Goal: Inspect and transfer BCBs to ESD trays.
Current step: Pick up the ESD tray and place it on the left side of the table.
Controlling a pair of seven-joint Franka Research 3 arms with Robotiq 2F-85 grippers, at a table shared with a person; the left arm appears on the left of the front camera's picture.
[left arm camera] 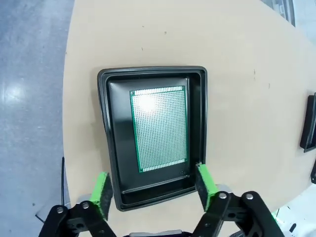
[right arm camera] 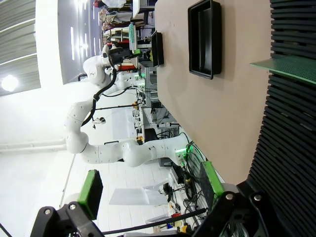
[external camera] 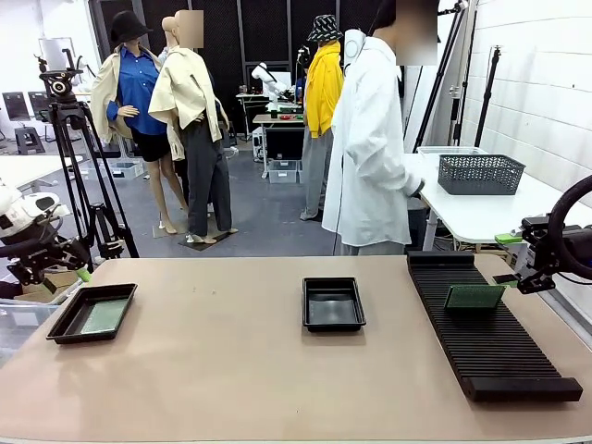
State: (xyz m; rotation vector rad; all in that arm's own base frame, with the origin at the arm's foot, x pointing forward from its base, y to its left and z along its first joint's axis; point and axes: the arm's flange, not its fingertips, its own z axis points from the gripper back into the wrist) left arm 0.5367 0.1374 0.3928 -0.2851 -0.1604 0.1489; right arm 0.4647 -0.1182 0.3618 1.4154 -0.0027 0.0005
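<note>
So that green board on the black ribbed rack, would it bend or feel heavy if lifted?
Probably stiff: the green board keeps a straight edge in the right wrist view, no sag. Likely light, since it looks very thin. A nudge might tip it, as it seems to sit tilted on the ribbed rack.

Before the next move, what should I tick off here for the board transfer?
1. BCB lying flat inside the left tray: ok.
2. Left gripper open, not touching that board: ok.
3. Middle tray empty for another board: ok.
4. Next BCB waiting on the rack: ok.
5. Right gripper open: ok.
6. Placed board free of defects: cannot tell.
</note>
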